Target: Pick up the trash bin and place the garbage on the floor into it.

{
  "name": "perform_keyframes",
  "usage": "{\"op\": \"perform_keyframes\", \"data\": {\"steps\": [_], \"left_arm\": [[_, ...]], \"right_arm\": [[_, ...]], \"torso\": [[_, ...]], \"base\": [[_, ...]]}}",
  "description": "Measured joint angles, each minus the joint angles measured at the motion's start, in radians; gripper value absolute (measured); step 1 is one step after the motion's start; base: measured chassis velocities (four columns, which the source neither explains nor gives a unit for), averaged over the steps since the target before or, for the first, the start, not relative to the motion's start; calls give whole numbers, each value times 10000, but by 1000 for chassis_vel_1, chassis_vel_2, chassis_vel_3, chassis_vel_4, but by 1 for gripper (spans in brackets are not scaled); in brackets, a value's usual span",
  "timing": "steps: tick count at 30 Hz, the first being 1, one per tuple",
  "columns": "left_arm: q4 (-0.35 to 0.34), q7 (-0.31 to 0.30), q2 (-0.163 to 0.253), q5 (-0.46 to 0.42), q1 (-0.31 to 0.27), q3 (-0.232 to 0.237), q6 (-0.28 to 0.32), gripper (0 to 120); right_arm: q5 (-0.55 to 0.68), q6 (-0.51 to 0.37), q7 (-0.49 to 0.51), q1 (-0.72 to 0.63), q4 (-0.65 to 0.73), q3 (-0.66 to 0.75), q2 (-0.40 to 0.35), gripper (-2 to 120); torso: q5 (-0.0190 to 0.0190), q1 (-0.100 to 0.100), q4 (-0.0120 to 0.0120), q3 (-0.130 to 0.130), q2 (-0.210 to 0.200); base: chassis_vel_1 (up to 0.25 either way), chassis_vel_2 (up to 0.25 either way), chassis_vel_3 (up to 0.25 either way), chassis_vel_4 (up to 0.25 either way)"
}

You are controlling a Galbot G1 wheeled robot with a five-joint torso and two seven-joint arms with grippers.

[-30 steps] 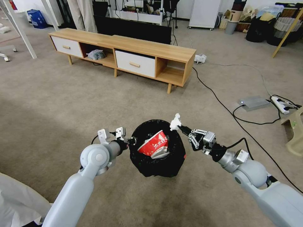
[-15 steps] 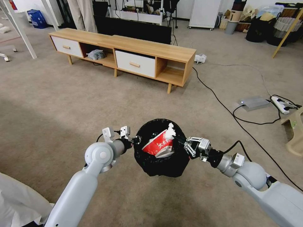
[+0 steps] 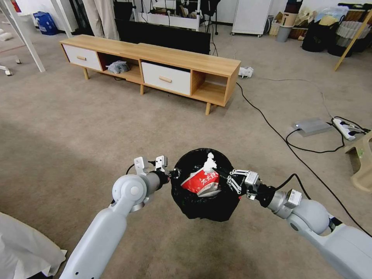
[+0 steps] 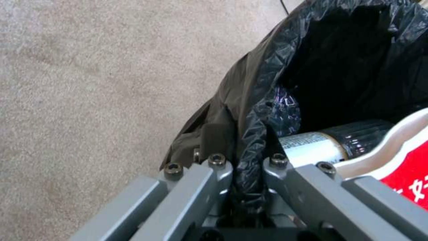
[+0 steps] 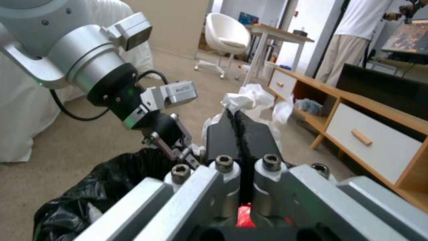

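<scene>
Head view: the round black-bagged trash bin (image 3: 204, 193) is hanging off the beige carpet floor (image 3: 97, 128), left gripper (image 3: 175, 173) clamping its rim. Right gripper (image 3: 221, 175), over the rim now, is still pinching the white paper wad (image 3: 209, 162) above the opening, so release is looking close.

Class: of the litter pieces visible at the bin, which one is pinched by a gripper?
The white paper wad, pinched in the right gripper above the black-lined round trash bin; the red-and-white wrapper lies loose inside.
</scene>
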Motion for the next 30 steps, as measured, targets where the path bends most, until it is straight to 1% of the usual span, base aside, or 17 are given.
{"op": "perform_keyframes", "data": {"steps": [8, 10, 11, 13, 14, 16, 17, 18, 19, 21, 22, 23, 24, 26, 27, 29, 30], "left_arm": [[-89, 3, 45, 57, 49, 32, 1, 0], [-122, 5, 47, 63, 67, 25, 0, 0], [-122, 5, 47, 63, 67, 25, 0, 0], [-152, 9, 59, 88, 104, 22, 1, 0], [-152, 9, 59, 88, 104, 22, 1, 0], [-164, 12, 64, 99, 121, 13, 1, 0], [-164, 12, 64, 99, 121, 13, 1, 0], [-166, 15, 65, 112, 125, 3, 0, 0], [-166, 15, 65, 112, 125, 3, 0, 0], [-179, 17, 79, 136, 138, -11, 0, 0], [-179, 17, 79, 136, 138, -11, 0, 0], [-179, 19, 81, 143, 138, -15, 0, 0], [-179, 21, 84, 155, 139, -22, 1, 0], [-179, 23, 84, 161, 142, -25, 1, 0], [-179, 24, 84, 174, 150, -27, 0, 0], [-179, 24, 84, 180, 155, -28, 1, 0], [-179, 30, 82, 199, 162, -30, 1, 0]], "right_arm": [[3, -56, 220, -8, 57, 47, 3, 2], [0, -74, 242, -8, 66, 78, 6, 10], [0, -74, 242, -8, 66, 78, 6, 10], [1, -100, 294, -8, 95, 89, -5, 23], [1, -100, 294, -8, 95, 89, -5, 23], [1, -114, 342, -7, 98, 93, -9, 32], [1, -114, 342, -7, 98, 93, -9, 32], [1, -117, 359, -4, 98, 93, -9, 37], [1, -117, 359, -4, 98, 93, -9, 37], [1, -122, 430, 35, 85, 88, 8, 51], [1, -122, 430, 35, 85, 88, 8, 51], [3, -126, 453, 58, 73, 76, 10, 55], [5, -134, 475, 95, 47, 58, 16, 64], [6, -136, 487, 115, 30, 43, 19, 67], [7, -141, 502, 127, 17, 25, 15, 76], [8, -142, 505, 133, 16, 18, 9, 77], [10, -143, 510, 138, 15, 11, 0, 85]], "torso": [[0, 1, 1, 0, 0], [0, 0, 0, 0, 0], [0, 0, 0, 0, 0], [-1, 0, 0, 0, 0], [-1, 0, 0, 0, 0], [-1, 0, 1, 0, 0], [-1, 0, 1, 0, 0], [0, 0, 0, 0, 0], [0, 0, 0, 0, 0], [-1, 0, 1, 0, 0], [-1, 0, 1, 0, 0], [-1, 0, 1, 0, 0], [-1, 0, 0, 0, 0], [-1, 0, 0, 0, 0], [-1, 0, 1, 0, 0], [0, 0, 0, 0, 0], [-1, 0, 1, 0, 0]], "base": [[0, 0, 0, 0], [0, 0, 0, 0], [0, 0, 0, 0], [0, 0, 0, 0], [0, 0, 0, 0], [0, 0, 0, 0], [0, 0, 0, 0], [0, 0, 0, 0], [0, 0, 0, 0], [0, 0, 0, 0], [0, 0, 0, 0], [0, 0, 0, 0], [0, 0, 0, 0], [0, 0, 0, 0], [0, 0, 0, 0], [0, 0, 0, 0], [0, 0, 0, 0]]}}
